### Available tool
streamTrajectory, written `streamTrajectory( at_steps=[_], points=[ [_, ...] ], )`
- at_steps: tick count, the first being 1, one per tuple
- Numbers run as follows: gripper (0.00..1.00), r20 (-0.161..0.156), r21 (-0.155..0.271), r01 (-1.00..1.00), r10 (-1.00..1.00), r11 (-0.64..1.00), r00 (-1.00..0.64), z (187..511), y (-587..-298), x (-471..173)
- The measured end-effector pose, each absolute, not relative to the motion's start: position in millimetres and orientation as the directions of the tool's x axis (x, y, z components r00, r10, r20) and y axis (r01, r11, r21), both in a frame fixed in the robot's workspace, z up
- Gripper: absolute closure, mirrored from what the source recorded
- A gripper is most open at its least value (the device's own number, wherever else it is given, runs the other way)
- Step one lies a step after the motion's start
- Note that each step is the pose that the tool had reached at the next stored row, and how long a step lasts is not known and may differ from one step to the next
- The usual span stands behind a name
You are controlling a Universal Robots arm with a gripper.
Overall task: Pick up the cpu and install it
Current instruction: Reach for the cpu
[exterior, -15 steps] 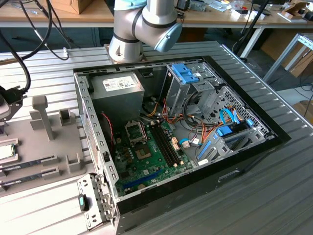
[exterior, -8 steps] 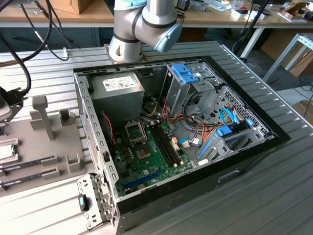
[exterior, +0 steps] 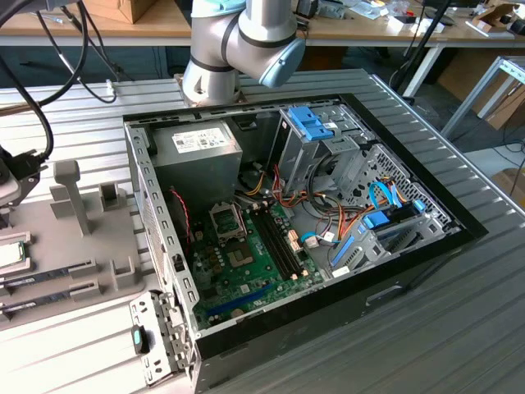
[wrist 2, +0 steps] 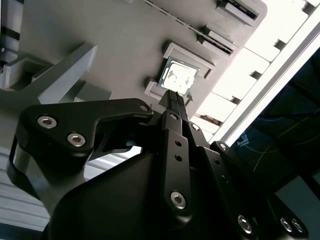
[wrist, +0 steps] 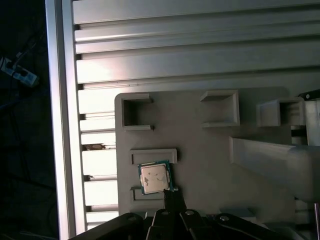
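Observation:
The cpu (wrist 2: 177, 77), a small silvery square with a thin green rim, lies flat in a shallow pocket of a grey fixture plate (wrist 2: 125, 45). It also shows in the first wrist view as the cpu (wrist: 154, 178), and at the exterior view's far left edge as the cpu (exterior: 8, 254). My gripper (wrist 2: 173, 97) hovers over the plate, its black fingertips pressed together with nothing between them, ending just at the chip's near edge. The gripper (wrist: 172, 196) sits the same way in the first wrist view. The motherboard's socket (exterior: 225, 220) sits inside the open computer case (exterior: 394, 279).
Raised grey posts (exterior: 70, 193) stand on the fixture plate (exterior: 90, 246), and memory sticks (exterior: 45, 273) lie in its slots. The case holds a power-supply box (exterior: 197, 152), drive cages and loose cables. The arm's base (exterior: 238, 49) stands behind the case on a ribbed aluminium table (exterior: 459, 328).

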State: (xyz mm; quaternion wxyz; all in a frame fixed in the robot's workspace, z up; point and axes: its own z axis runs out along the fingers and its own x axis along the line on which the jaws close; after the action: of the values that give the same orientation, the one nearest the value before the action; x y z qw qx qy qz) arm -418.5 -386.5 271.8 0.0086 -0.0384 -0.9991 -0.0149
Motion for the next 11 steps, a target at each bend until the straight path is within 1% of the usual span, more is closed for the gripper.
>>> streamTrajectory(
  at_steps=[11],
  points=[
    [0.89,0.018,0.029,0.077,0.076,0.997,-0.997,267.0,-386.5,-418.5]
  ],
)
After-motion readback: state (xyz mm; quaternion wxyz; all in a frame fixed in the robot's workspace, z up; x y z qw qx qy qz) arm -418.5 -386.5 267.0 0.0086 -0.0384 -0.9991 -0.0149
